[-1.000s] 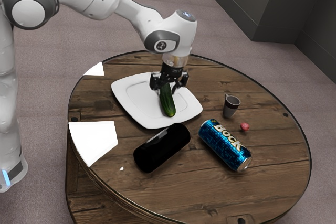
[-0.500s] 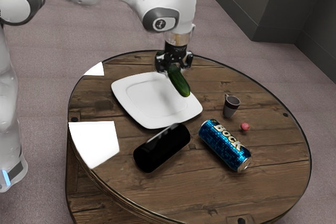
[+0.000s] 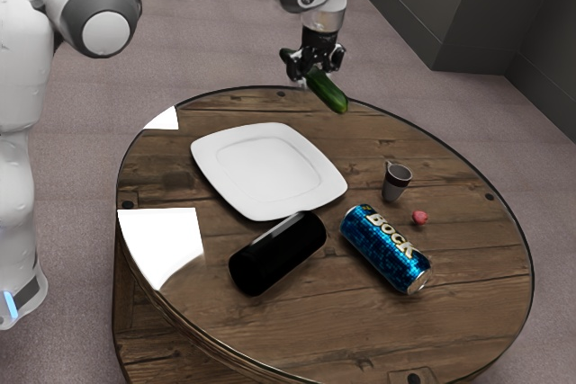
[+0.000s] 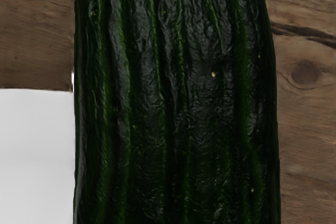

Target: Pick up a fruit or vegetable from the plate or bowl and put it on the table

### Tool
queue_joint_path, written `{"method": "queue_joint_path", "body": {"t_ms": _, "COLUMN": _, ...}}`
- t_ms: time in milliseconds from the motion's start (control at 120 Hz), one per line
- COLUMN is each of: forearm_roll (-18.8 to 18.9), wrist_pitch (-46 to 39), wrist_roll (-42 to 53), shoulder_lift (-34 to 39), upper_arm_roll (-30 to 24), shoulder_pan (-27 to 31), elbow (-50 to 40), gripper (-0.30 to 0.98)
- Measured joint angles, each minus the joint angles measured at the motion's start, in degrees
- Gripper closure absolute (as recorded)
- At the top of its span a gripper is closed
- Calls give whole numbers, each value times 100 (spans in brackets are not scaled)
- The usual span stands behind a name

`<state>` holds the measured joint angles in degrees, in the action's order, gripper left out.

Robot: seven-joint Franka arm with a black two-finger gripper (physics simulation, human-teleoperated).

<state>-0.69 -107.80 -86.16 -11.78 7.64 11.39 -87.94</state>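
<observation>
Your cucumber (image 3: 327, 91) has left the plate (image 3: 270, 168): a second ago it lay there in the middle of the exterior view, half a second ago it hung near the plate's upper-right edge, and now it is higher, at upper centre by the table's far rim. The fingers (image 3: 337, 58) are gripping it near its upper end, and it slants down toward the exterior view's right. The plate and the other things sit where they did.

So the pick looks done; what you have left is the placing. In the wrist view you have wood on both sides of the cucumber and a corner of white at the left edge, so I'd judge you are over the surface (image 3: 450, 312), close beside the plate. You should settle on a spot on the wood before lowering, well in from the rim, as a long, rounded thing like this could roll once you let go. The upper part of the table, beyond the plate, seems the easy choice; further down you'd need to mind the cup (image 3: 396, 183) and the blue can (image 3: 387, 249). Lower until it touches, then open gently.
</observation>
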Motion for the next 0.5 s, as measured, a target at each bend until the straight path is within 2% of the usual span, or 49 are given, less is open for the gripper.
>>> {"method": "queue_joint_path", "body": {"t_ms": 242, "forearm_roll": -101, "wrist_pitch": 699, "wrist_roll": 134, "shoulder_lift": -1584, "upper_arm_roll": -50, "shoulder_pan": 475, "elbow": 1831, "gripper": 49}}
{"method": "queue_joint_path", "body": {"t_ms": 400, "forearm_roll": -129, "wrist_pitch": 990, "wrist_roll": 211, "shoulder_lift": -2127, "upper_arm_roll": -73, "shoulder_pan": 600, "elbow": 2461, "gripper": 49}}
{"method": "queue_joint_path", "body": {"t_ms": 425, "forearm_roll": -131, "wrist_pitch": 1009, "wrist_roll": 227, "shoulder_lift": -2148, "upper_arm_roll": -86, "shoulder_pan": 605, "elbow": 2484, "gripper": 46}}
{"method": "queue_joint_path", "body": {"t_ms": 500, "forearm_roll": -127, "wrist_pitch": 961, "wrist_roll": 276, "shoulder_lift": -2173, "upper_arm_roll": -100, "shoulder_pan": 608, "elbow": 2510, "gripper": 28}}
